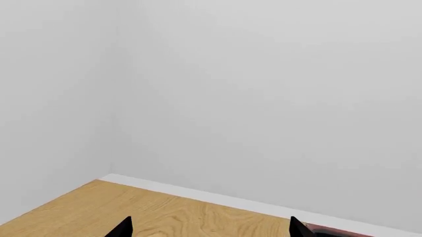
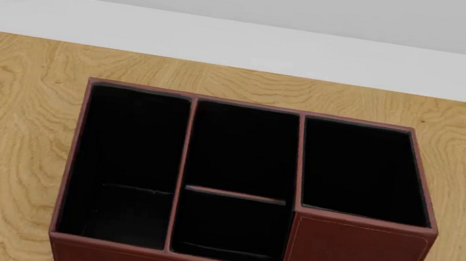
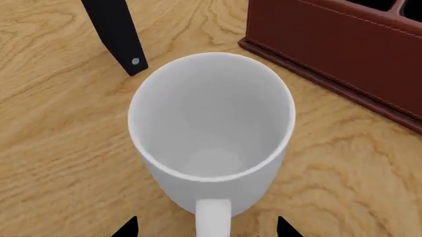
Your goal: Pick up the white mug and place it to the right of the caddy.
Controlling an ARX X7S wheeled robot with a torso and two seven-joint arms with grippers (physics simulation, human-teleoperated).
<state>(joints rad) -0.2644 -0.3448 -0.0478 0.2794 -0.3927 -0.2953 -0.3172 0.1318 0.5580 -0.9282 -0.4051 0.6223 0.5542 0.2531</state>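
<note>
The right gripper (image 3: 205, 229) shows only two black fingertips at the frame edge, set wide apart on either side of the white mug's handle, gripping nothing. The white mug (image 3: 211, 123) is glossy, round and stands upright on the wood-grain table (image 3: 59, 138). At about 1 o'clock from it, near, is the reddish-brown caddy (image 3: 329, 49) with light stitching. The left gripper (image 1: 211, 229) is spread open before a plain wall.
</note>
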